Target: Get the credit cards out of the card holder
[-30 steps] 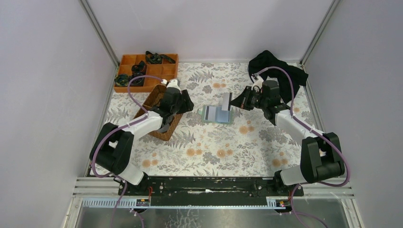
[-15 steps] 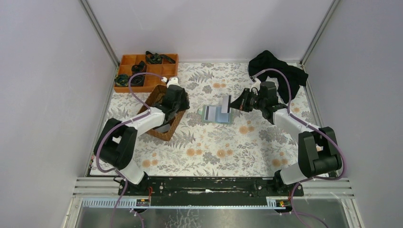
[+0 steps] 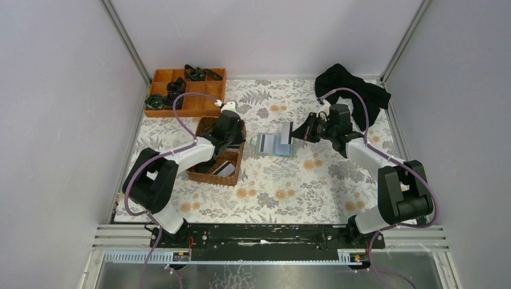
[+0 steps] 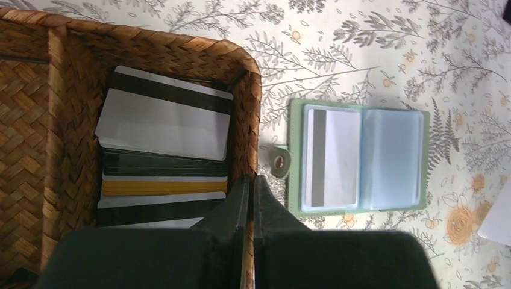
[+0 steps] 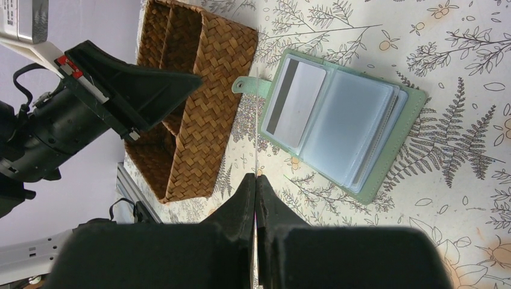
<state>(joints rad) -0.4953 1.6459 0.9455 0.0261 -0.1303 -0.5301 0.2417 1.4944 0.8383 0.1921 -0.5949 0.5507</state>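
The card holder (image 3: 274, 146) lies open on the floral cloth, green outside and light blue inside (image 4: 361, 159) (image 5: 343, 126). One striped credit card (image 4: 328, 156) sits in its left pocket. My right gripper (image 3: 296, 133) (image 5: 255, 176) is shut on a grey credit card (image 3: 285, 131), which hangs above the holder's right side and shows edge-on (image 5: 256, 120) in the right wrist view. Several credit cards (image 4: 163, 129) lie stacked in the wicker basket (image 3: 216, 164). My left gripper (image 3: 232, 143) (image 4: 252, 177) is shut on the basket's wall beside the holder.
An orange divided tray (image 3: 184, 90) with dark items stands at the back left. A black cloth (image 3: 352, 87) lies at the back right. The basket (image 5: 199, 90) stands just left of the holder's snap tab (image 4: 279, 162).
My left gripper has closed on the basket's wall. The basket has swung and shifted nearer the card holder. The right gripper has dipped slightly with its card.
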